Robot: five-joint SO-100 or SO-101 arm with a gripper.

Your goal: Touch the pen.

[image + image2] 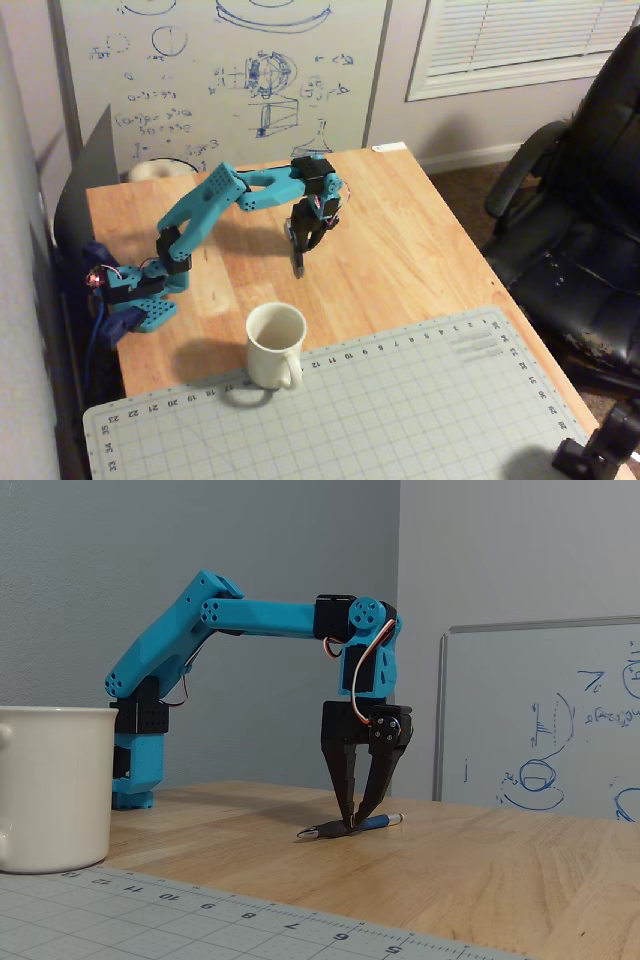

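Nearest the fixed view's lens lies the grey cutting mat (pixel 200 920), and on it at about 9 o'clock stands the white mug (pixel 55 785), well apart from the work. Beyond them, on the bare wooden table (pixel 480 880), the pen (pixel 375 822) lies flat, its dark tip toward 9 o'clock and its bluish end toward 3 o'clock. The gripper (pixel 353 822) points straight down onto the pen's middle, fingertips drawn nearly together at the pen; whether they pinch it or only rest against it I cannot tell. In the overhead view the gripper (pixel 299 262) sits at about 12 o'clock from the mug (pixel 275 345), with the pen showing at the left of its fingertips. Contact looks made or all but made, so the touch should stay light: press no harder, lest the pen roll or skid. Farthest back stands the whiteboard (pixel 545 720).
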